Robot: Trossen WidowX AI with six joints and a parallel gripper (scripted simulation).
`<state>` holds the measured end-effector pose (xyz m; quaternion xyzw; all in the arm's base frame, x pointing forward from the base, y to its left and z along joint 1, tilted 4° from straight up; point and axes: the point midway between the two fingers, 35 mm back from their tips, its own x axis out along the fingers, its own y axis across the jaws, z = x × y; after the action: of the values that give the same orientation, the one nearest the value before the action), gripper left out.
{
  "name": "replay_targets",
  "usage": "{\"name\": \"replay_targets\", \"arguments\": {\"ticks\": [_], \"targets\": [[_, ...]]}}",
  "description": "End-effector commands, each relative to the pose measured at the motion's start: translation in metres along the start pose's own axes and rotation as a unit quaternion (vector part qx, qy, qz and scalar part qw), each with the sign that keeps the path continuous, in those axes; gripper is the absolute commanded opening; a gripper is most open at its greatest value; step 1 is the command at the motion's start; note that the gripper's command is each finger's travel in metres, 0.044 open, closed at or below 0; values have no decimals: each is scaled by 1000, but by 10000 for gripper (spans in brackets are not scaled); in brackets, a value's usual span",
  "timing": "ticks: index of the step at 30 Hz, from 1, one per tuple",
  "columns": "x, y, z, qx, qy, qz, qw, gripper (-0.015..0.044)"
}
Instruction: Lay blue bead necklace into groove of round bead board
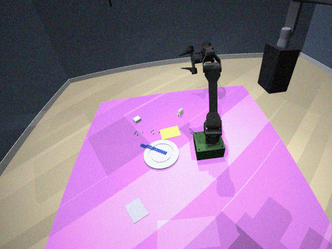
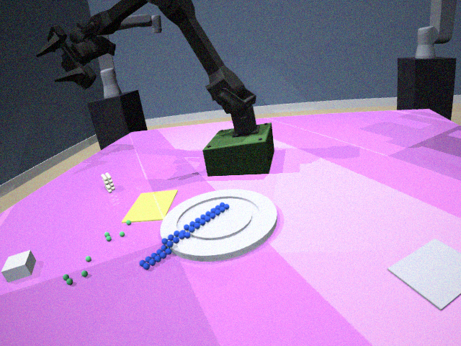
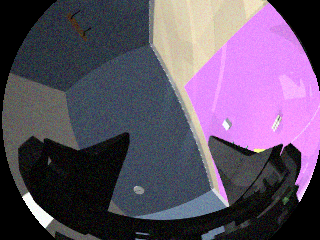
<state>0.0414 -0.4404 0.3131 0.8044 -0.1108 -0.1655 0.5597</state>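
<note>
Nearest the exterior camera, a pale grey flat tile is lying on the pink bench, with a small white block off at the other edge and loose green beads scattering between it and the middle. Just beyond these, the blue bead necklace is lying doubled into a straight line: one end is resting on the bench beside the round bead board, and the rest is running up over the rim and across the board's middle. It is crossing the circular groove rather than following it, so by my reading the laying is hardly begun; the strand needs picking up and curving round into the channel. Behind the board, a yellow sheet and a little stack of white beads are sitting near the arm's green base. Farthest off, the end effector is hanging high above the bench's far edge, well apart from the necklace, with its jaws spread wide and nothing between them; the wrist view is showing only wall and floor in the gap.
</note>
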Motion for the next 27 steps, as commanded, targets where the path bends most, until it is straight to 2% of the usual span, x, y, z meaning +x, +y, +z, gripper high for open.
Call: {"name": "replay_targets", "arguments": {"ticks": [1, 6, 27], "targets": [[1, -1, 0, 0, 0, -1, 1000, 374], [32, -15, -6, -8, 8, -34, 999, 250], [154, -103, -67, -80, 55, -204, 974, 250]]}}
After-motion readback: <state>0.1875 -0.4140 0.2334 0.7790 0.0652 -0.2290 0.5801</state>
